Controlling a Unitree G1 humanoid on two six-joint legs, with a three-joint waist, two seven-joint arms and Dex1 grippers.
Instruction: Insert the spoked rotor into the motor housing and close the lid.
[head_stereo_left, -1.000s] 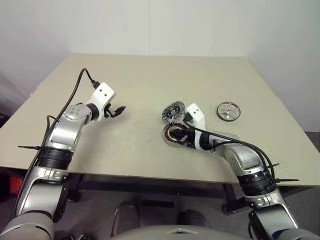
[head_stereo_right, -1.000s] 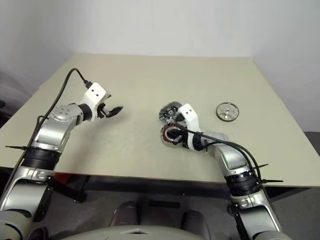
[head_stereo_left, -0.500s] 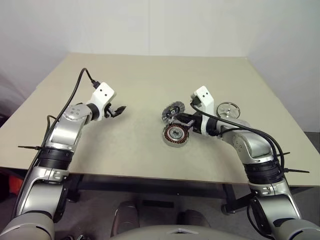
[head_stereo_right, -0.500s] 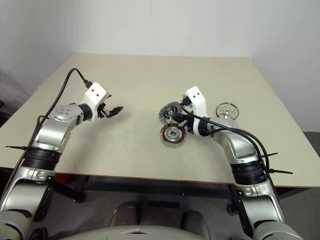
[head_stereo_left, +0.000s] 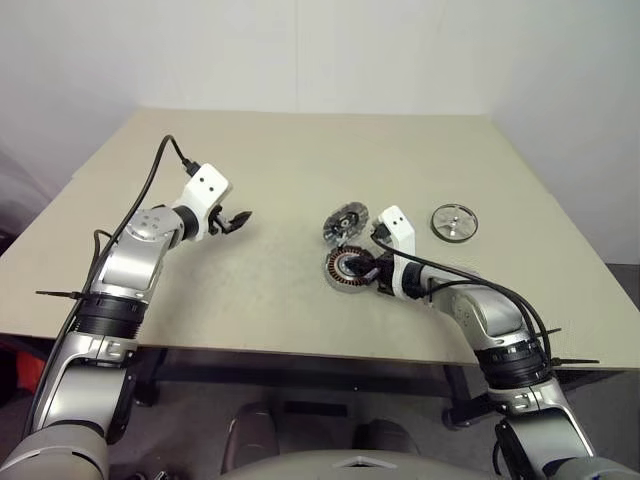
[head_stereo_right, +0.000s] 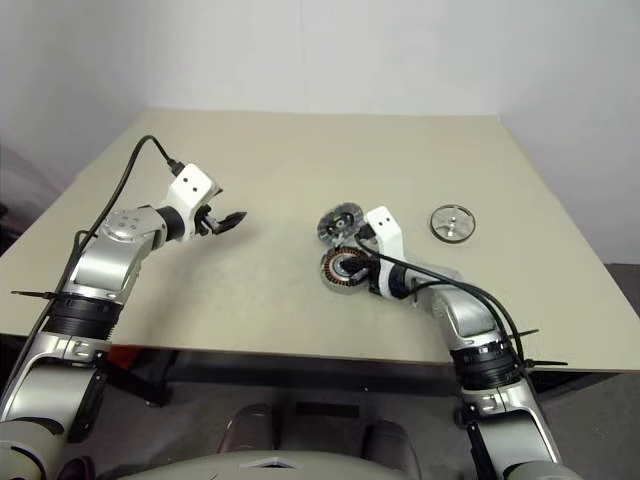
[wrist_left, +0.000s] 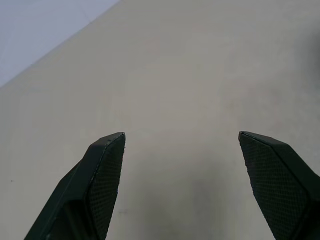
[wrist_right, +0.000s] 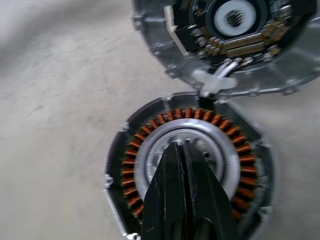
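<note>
The motor housing (head_stereo_left: 338, 271) lies near the table's middle, a round ring of copper windings (wrist_right: 134, 162) around a silver hub. Its open lid (head_stereo_left: 343, 222), hinged at the far side, stands tilted behind it and shows its inner parts (wrist_right: 235, 35). The spoked rotor (head_stereo_left: 454, 221), a silver wheel, lies flat on the table to the right of both. My right gripper (wrist_right: 182, 145) is shut, empty, with its tips over the housing's hub. Far to the left, my left gripper (head_stereo_left: 238, 219) hovers open over bare table, fingers (wrist_left: 107, 165) wide apart and empty.
The beige table (head_stereo_left: 300, 150) stretches wide behind and between the arms. Its front edge runs just below the right forearm. A black cable loops off the left wrist.
The right gripper lifted up and back toward the lid half a second ago, then came back down over the housing's hub. The left arm stayed still.
</note>
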